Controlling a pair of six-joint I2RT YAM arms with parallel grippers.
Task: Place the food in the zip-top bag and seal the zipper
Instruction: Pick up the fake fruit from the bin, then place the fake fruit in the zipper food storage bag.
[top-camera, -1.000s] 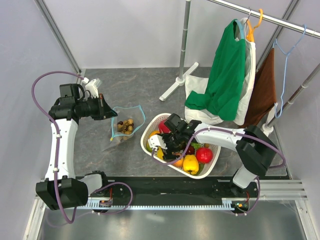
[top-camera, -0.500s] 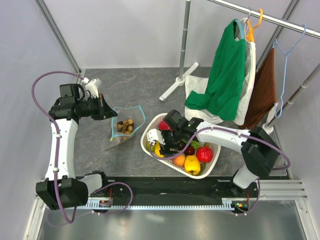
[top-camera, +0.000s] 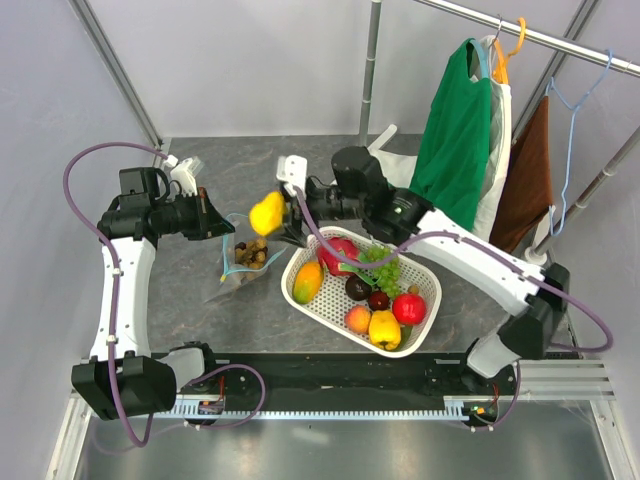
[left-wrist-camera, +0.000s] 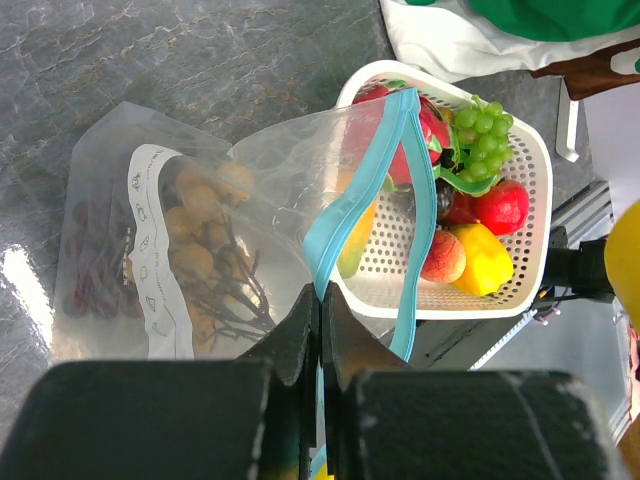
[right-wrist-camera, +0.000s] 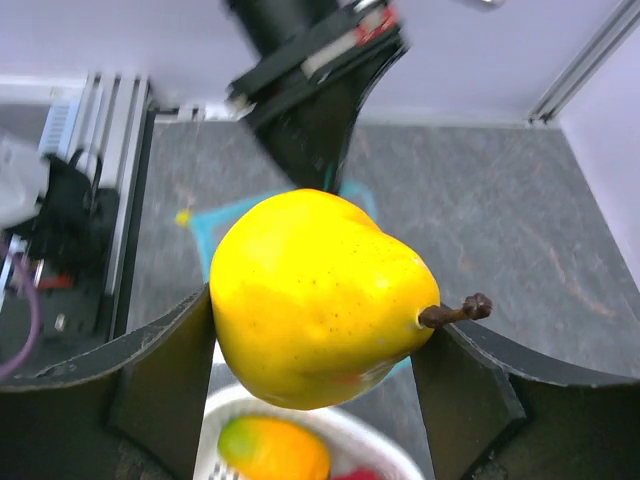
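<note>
The right end effector (top-camera: 268, 212) holds a yellow pear (right-wrist-camera: 315, 295) near the zip-top bag (left-wrist-camera: 150, 250); the left end effector (left-wrist-camera: 320, 325) pinches its zipper (left-wrist-camera: 345, 215). Dropped off-centre, the pear could glance off the floppy mouth.

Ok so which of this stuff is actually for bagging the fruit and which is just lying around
For the job: pear in the right gripper; bag, pinched at its mouth by the left gripper; blue zipper strip; berries inside the bag; basket holding the other fruit.

Lying about: green shirt; brown cloth; white cloth; clothes rack; hangers.
</note>
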